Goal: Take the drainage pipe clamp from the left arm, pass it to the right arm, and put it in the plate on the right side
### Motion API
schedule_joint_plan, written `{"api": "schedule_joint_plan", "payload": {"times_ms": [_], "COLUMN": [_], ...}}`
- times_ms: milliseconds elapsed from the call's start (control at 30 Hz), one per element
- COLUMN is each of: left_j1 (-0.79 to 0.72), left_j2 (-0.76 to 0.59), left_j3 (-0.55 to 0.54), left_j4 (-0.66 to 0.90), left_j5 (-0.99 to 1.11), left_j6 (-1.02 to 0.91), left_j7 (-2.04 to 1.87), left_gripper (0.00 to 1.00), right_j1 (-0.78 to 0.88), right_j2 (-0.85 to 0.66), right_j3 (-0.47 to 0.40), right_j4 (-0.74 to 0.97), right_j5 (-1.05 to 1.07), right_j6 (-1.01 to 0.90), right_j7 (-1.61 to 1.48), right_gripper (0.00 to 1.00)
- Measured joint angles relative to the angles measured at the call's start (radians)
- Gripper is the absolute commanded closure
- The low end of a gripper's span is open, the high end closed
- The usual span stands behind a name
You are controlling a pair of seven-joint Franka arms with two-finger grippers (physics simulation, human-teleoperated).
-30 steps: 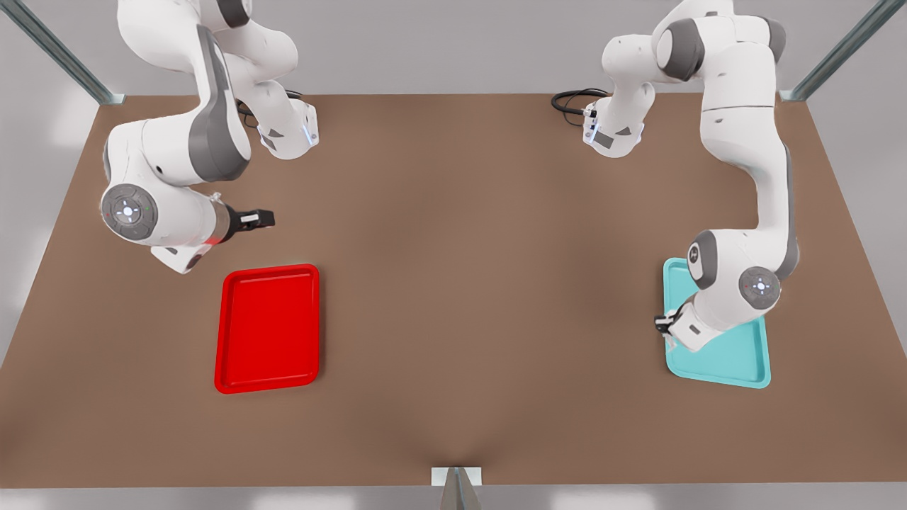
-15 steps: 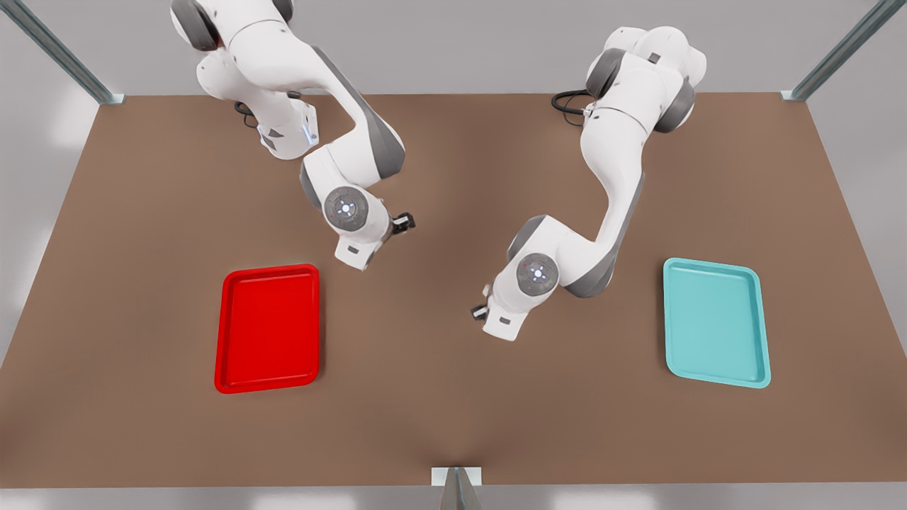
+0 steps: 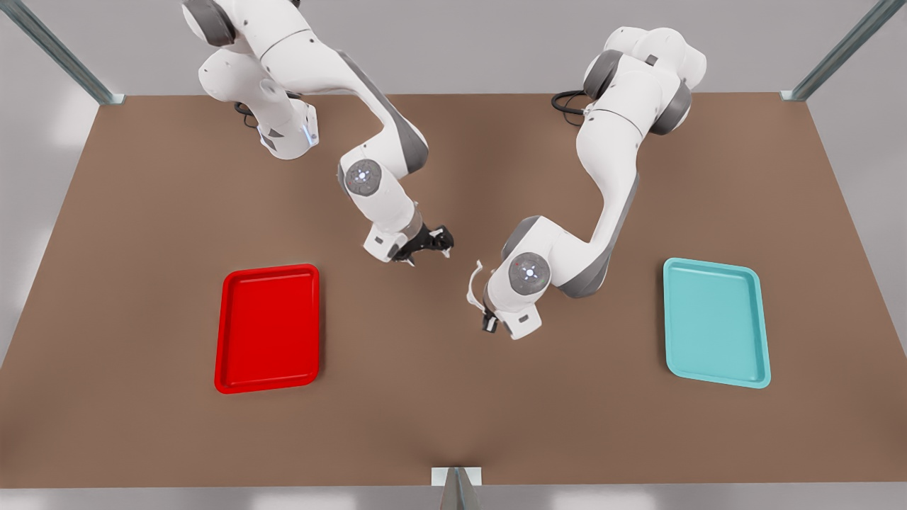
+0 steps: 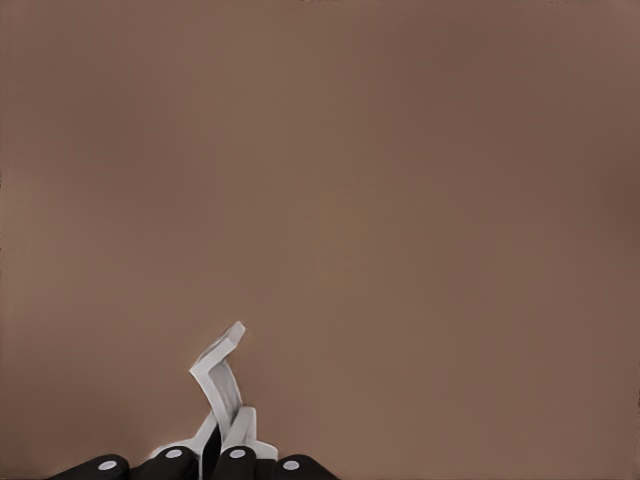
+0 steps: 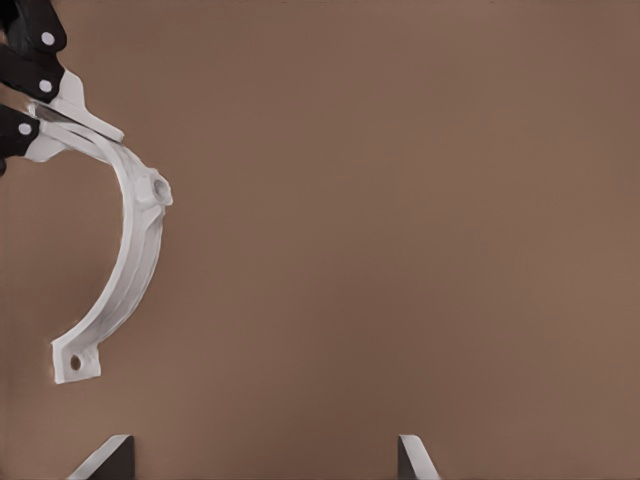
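Observation:
The drainage pipe clamp [image 3: 472,284] is a thin white C-shaped strip held above the middle of the table. My left gripper [image 3: 487,320], on the arm at the front view's right, is shut on one of its end tabs. In the left wrist view the clamp [image 4: 222,385] rises out of my left gripper [image 4: 225,458]. My right gripper [image 3: 427,245] hovers open just to the front view's left of the clamp, apart from it. The right wrist view has the clamp [image 5: 135,240] ahead of my right gripper [image 5: 262,460], pinched by the left gripper [image 5: 35,100]. The red plate [image 3: 268,333] lies at the front view's left.
A light teal tray [image 3: 716,326] lies on the brown table [image 3: 453,397] at the front view's right. Both arm bases stand at the far edge, with a black cable [image 3: 567,103] beside one. Metal frame posts rise at the far corners.
Both arms swung from the table's sides toward the middle. The left gripper carried the clamp away from the teal tray and turned it up; the right gripper came closer to it.

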Motion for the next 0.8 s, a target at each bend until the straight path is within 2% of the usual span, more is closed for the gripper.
{"api": "schedule_joint_plan", "payload": {"times_ms": [367, 500, 800], "left_j1": [-0.003, -0.003, -0.003], "left_j2": [0.012, 0.010, 0.008], "left_j3": [-0.006, -0.007, -0.021], "left_j4": [0.023, 0.023, 0.023], "left_j5": [0.000, -0.002, -0.003], "left_j6": [0.007, 0.007, 0.004], "left_j7": [-0.289, -0.354, -0.450], "left_gripper": [0.79, 0.79, 0.79], "right_j1": [0.026, 0.019, 0.015], "right_j2": [0.044, 0.112, 0.165], "right_j3": [-0.002, -0.005, -0.007], "right_j4": [0.063, 0.143, 0.160], "right_j5": [-0.007, -0.020, -0.029], "right_j6": [0.074, 0.082, 0.126], "right_j7": [0.051, 0.061, 0.070], "right_gripper": [0.00, 0.00, 0.00]}}
